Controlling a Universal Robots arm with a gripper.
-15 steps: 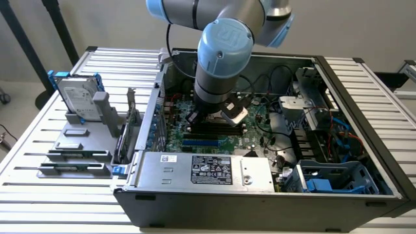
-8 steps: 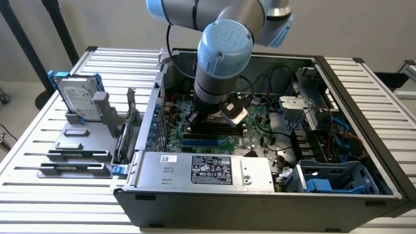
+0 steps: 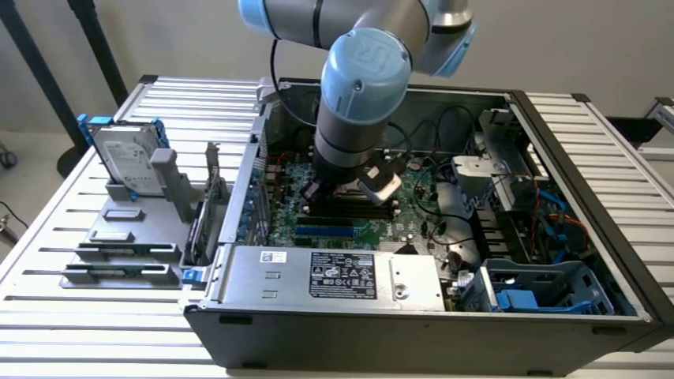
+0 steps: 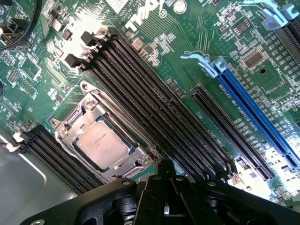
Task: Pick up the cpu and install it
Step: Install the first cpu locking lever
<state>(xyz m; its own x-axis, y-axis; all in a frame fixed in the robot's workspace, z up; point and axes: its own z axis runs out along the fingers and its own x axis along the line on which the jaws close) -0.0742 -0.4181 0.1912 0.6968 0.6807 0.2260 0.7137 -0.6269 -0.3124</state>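
The claw (image 4: pixel 165 199) is closed with nothing in it, low over the motherboard (image 4: pixel 220 61) inside the case (image 3: pixel 569 142). The cpu (image 4: pixel 102 143) lies flat in its socket (image 4: pixel 101 136), near the claw at about ten o'clock from the fingertips in the wrist view. It is square, without a long axis, metal top up, its edges skewed diagonally, parallel to the black memory slots (image 4: pixel 154 98) just beside it.

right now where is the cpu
The cpu sits in its metal socket frame on the green motherboard, between two banks of black memory slots, just ahead of the gripper in the wrist view.
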